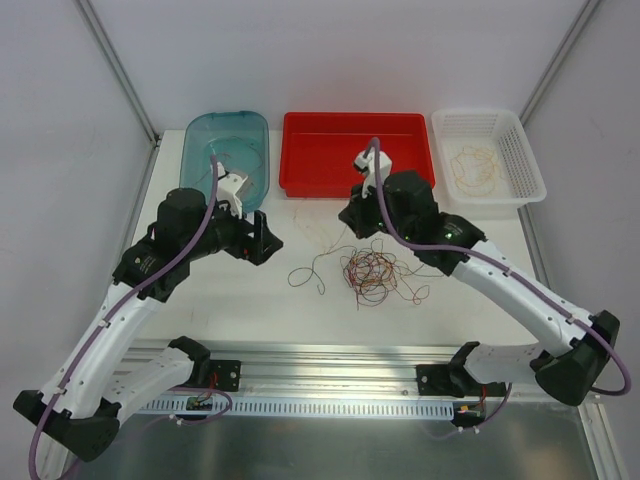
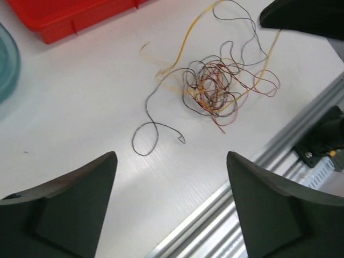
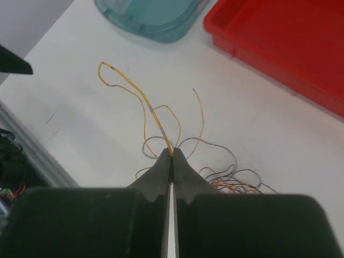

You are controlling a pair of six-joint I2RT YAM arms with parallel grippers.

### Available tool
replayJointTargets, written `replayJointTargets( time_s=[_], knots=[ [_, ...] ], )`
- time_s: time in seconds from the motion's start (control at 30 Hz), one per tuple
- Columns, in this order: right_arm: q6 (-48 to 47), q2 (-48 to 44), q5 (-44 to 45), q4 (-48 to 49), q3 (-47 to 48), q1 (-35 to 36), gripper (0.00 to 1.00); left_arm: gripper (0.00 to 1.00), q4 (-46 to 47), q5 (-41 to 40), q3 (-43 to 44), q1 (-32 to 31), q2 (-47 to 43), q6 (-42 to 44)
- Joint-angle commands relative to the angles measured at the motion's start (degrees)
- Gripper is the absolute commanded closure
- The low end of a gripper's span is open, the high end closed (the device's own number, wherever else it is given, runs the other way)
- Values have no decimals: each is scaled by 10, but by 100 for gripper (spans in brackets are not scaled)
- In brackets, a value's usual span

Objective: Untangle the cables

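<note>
The right gripper (image 3: 172, 155) is pinched shut on a yellow strand (image 3: 141, 98), its arm reaching high over the cables (image 1: 372, 272) from the right. The left gripper (image 2: 171, 183) hangs spread wide to their left. They lie mid-table (image 1: 250, 310), a loose knot of yellow, red and dark loops, near the red tray (image 1: 355, 150). From above, the right claw's tips are in view.

The tangle of thin yellow, orange-red and dark brown wires (image 2: 212, 88) lies mostly hidden behind the right gripper (image 3: 172, 155) in that wrist's view. Whether more than the yellow strand (image 3: 134, 88) sits between its pressed-together tips cannot be told. The red plastic tray (image 2: 70, 16) and the translucent teal tub (image 3: 153, 16) run off picture edges. The pale strands (image 1: 475, 165) in the white slotted basket (image 1: 523, 160) are too fine to count
</note>
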Motion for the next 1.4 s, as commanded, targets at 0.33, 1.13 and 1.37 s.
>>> replayJointTargets(
  time_s=[0.33,1.13,1.37],
  knots=[
    [-55,-42,220,-141,173,-213,99,1,100,-234,-161,-2,-61,8],
    [2,354,150,-42,399,-561,28,1,86,-209,-173,-2,63,20],
    [23,219,86,-55,244,-520,12,1,85,-199,-172,-2,63,20]
  ],
)
